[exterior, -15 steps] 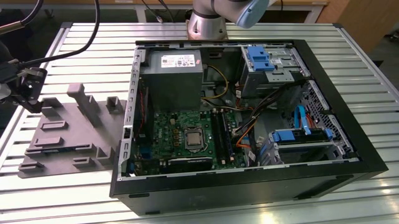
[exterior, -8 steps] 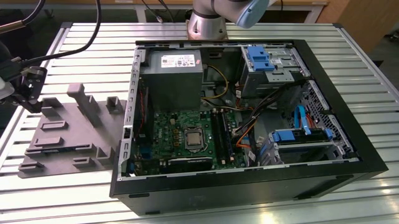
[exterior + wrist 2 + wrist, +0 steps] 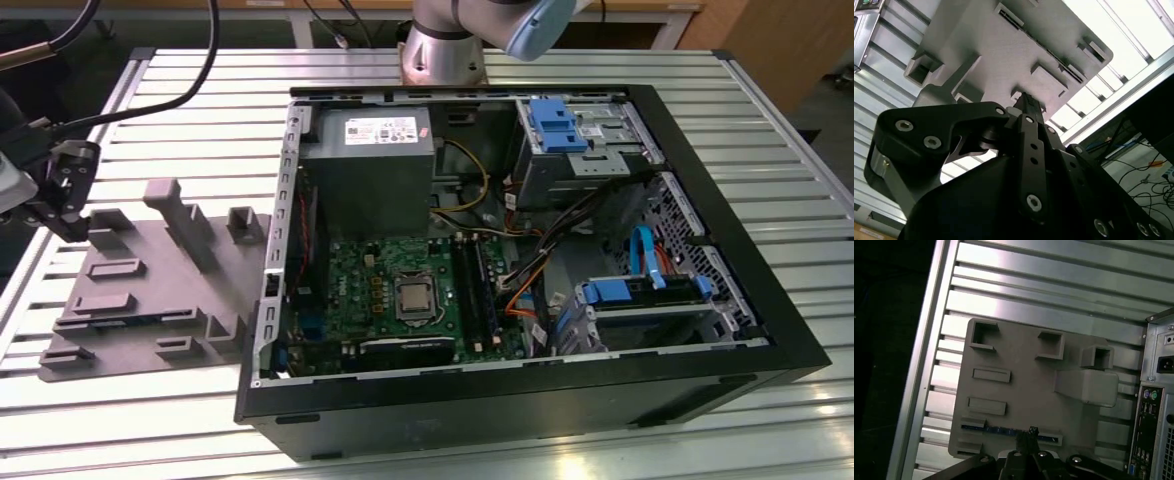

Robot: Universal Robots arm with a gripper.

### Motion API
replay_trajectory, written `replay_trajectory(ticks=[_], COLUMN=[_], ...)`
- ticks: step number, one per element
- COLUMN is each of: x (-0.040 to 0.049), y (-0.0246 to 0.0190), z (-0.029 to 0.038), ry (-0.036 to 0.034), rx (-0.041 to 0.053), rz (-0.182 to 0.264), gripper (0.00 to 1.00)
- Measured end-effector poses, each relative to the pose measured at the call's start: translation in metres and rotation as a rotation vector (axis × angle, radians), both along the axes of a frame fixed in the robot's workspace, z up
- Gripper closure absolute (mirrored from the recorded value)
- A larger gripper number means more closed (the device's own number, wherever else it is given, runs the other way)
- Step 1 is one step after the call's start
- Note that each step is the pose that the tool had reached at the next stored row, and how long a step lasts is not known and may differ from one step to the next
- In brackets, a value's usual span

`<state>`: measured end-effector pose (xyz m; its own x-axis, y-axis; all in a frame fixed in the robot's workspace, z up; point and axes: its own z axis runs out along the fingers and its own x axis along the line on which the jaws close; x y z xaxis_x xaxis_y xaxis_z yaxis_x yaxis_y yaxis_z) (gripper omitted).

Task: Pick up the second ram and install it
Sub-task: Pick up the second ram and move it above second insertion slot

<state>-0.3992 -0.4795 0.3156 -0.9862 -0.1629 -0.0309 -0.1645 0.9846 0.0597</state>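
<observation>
The black metal gripper (image 3: 1031, 433) hangs over the light grey plastic tray (image 3: 1024, 395), apart from it. It is closed. Roughly in line with it, the second ram (image 3: 996, 430), a long, narrow dark stick, stands on edge in the tray's long slot, ungrasped. A descent slightly off line would likely strike the slot wall or the stick's edge. An off-centre pinch could tilt it. Farther off, inside the open black computer case (image 3: 534, 410), orange cables (image 3: 523, 283) lie near the long black motherboard slots (image 3: 470, 285) and could snag.
</observation>
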Motion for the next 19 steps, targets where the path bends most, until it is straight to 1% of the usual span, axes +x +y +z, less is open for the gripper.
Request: replay_trajectory(ticks=[4, 19], x=[0.0000, 0.0000], y=[0.0000, 0.0000], z=[0.0000, 0.0000], ry=[0.0000, 0.0000], rx=[-0.0001, -0.0001], rz=[0.025, 0.138], gripper=[0.89, 0.89])
